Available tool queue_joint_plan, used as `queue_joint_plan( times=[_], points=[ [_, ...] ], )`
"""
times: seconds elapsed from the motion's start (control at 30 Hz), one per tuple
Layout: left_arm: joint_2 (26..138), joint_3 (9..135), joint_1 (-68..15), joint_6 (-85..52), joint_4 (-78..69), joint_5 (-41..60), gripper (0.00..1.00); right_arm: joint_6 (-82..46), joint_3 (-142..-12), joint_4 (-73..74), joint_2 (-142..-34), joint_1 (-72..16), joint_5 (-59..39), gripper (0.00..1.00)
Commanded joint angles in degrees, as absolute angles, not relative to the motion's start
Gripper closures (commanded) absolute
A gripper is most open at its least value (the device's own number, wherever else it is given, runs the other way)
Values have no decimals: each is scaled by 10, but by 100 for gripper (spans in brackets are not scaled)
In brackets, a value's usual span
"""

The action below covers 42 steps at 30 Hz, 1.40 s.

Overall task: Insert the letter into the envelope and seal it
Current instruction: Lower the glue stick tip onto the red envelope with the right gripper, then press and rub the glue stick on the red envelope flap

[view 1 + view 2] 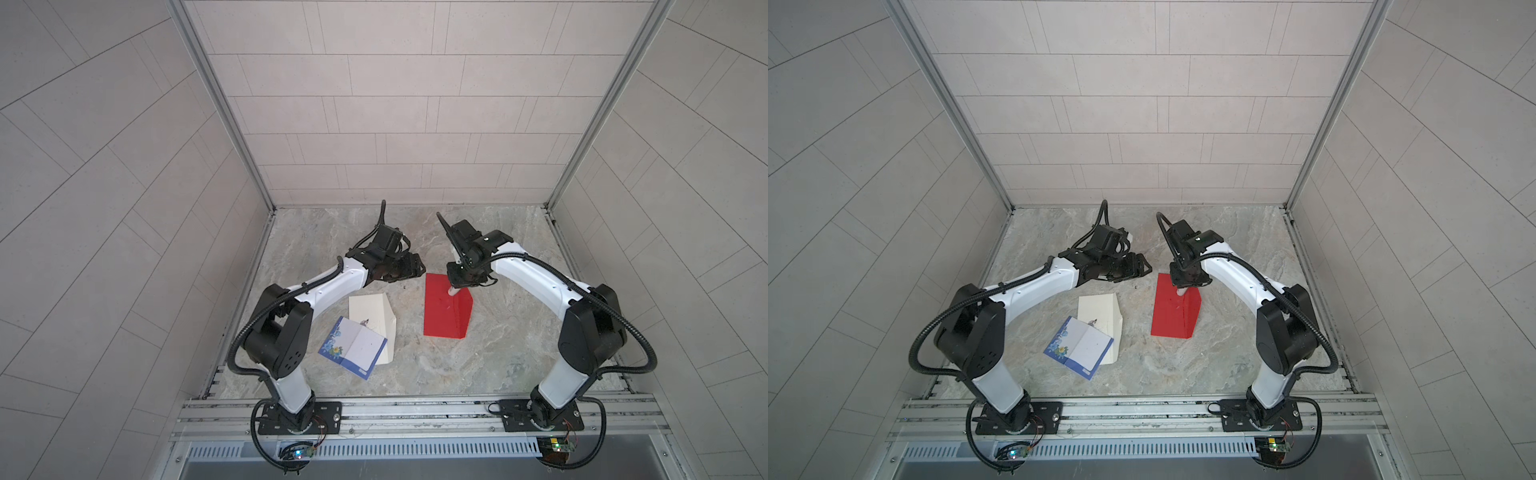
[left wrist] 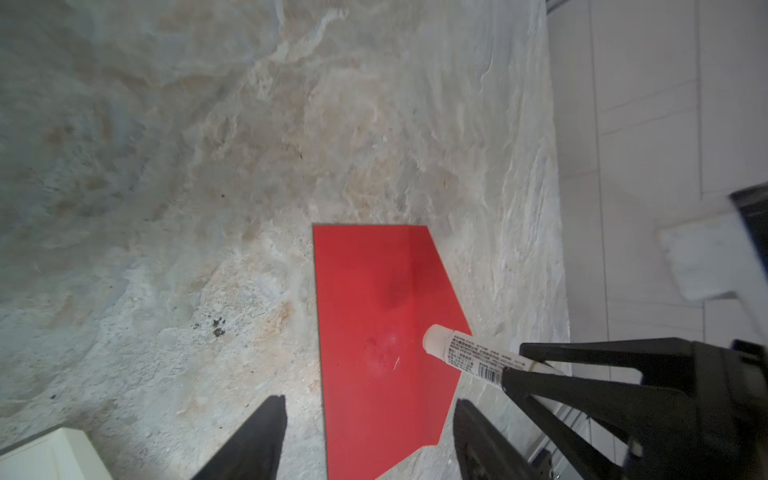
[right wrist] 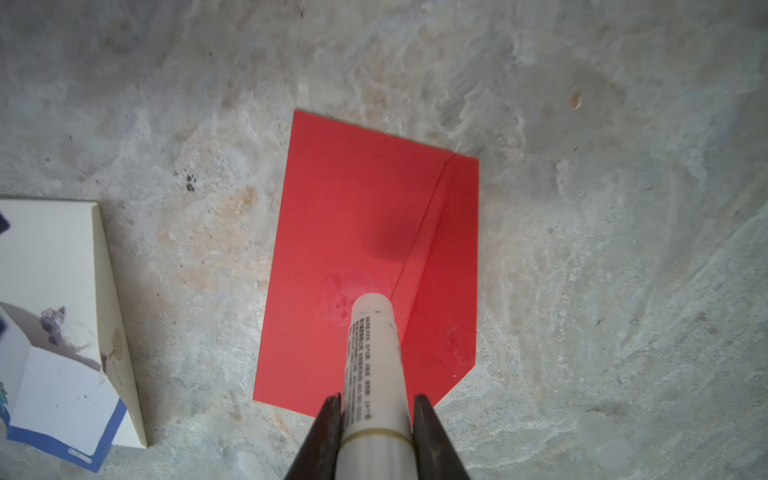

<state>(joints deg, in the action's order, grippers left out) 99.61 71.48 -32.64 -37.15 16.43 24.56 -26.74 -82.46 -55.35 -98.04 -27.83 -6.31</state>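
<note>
A red envelope lies flat on the stone tabletop, its flap folded out along one long side. Whether the letter is inside it is hidden. My right gripper is shut on a white glue stick. The stick's tip is held above the envelope's face beside the flap crease, where a pale smear shows. My left gripper hovers open over the envelope's far left corner, with nothing between its fingers.
To the left, a cream envelope lies with a blue-bordered flowered sheet partly on top of it. Tiled walls close in the back and both sides of the tabletop.
</note>
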Motion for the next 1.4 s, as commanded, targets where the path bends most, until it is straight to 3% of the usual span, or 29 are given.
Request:
queue_joint_plan(
  times=[0.0, 0.77, 1.37],
  points=[
    [1013, 737, -329, -325, 225, 287, 27, -250, -851, -588, -1000, -286, -51, 100],
    [1138, 807, -361, -239, 339, 367, 23, -248, -896, -588, -1113, -300, -75, 100],
    [1225, 825, -378, -168, 379, 443, 16, -307, -809, -501, -1090, -272, -144, 100]
  ],
)
